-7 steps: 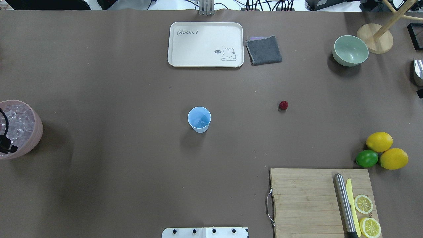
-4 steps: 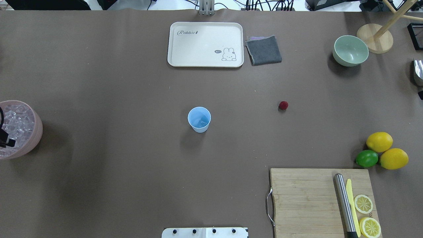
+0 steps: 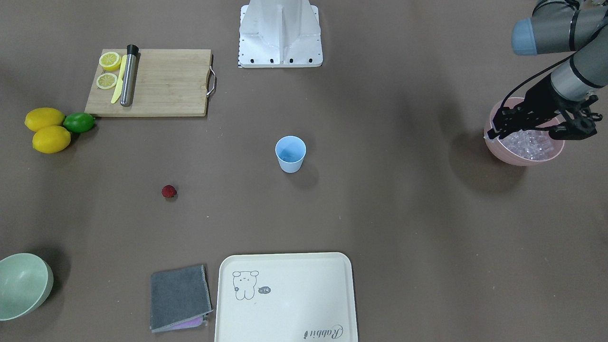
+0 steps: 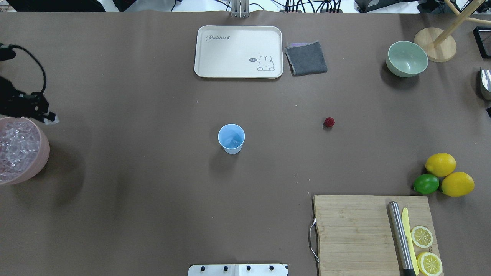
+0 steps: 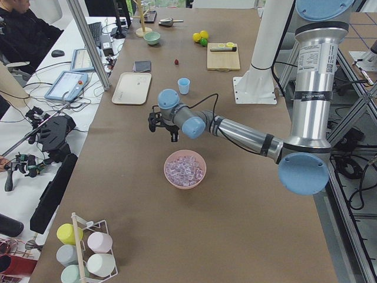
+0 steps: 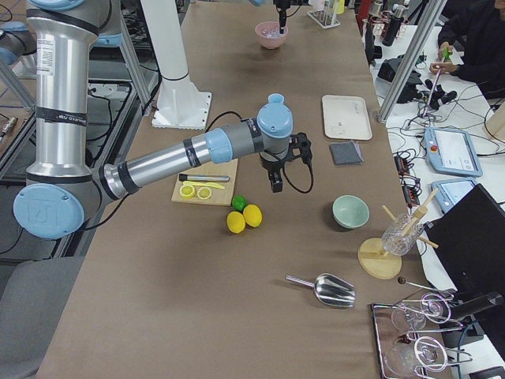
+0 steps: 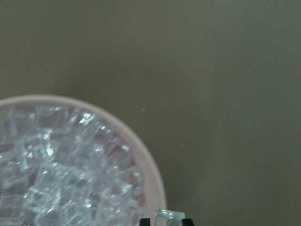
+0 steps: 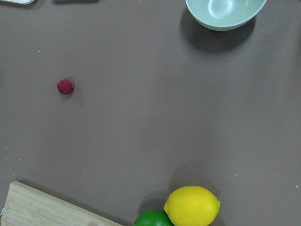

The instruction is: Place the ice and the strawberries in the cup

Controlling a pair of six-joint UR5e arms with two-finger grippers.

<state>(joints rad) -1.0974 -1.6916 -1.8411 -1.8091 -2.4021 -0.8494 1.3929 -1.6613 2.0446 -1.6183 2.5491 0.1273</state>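
Note:
The light blue cup (image 4: 231, 138) (image 3: 290, 153) stands upright mid-table, with something pale and glassy at its bottom. One dark red raspberry (image 4: 328, 122) (image 3: 168, 191) (image 8: 65, 86) lies alone on the mat to the cup's right in the overhead view. Ice (image 4: 17, 147) (image 7: 66, 169) fills a pink bowl (image 4: 44, 150) (image 3: 522, 160) at the table's left end. My left gripper (image 4: 49, 117) (image 3: 494, 132) hovers just past the bowl's rim, shut on one ice cube (image 7: 170, 216). My right gripper (image 6: 276, 186) shows only in the exterior right view, above the mat; whether it is open or shut I cannot tell.
A cream tray (image 4: 238, 73) and a grey cloth (image 4: 306, 58) lie at the far edge. A pale green bowl (image 4: 406, 58) and a wooden stand (image 4: 435, 45) are far right. Two lemons (image 4: 440, 164) and a lime (image 4: 425, 184) sit by the cutting board (image 4: 353, 234).
My left gripper has lifted out of the pink bowl and moved toward the table's far side, now holding an ice cube. Cup and raspberry have not moved.

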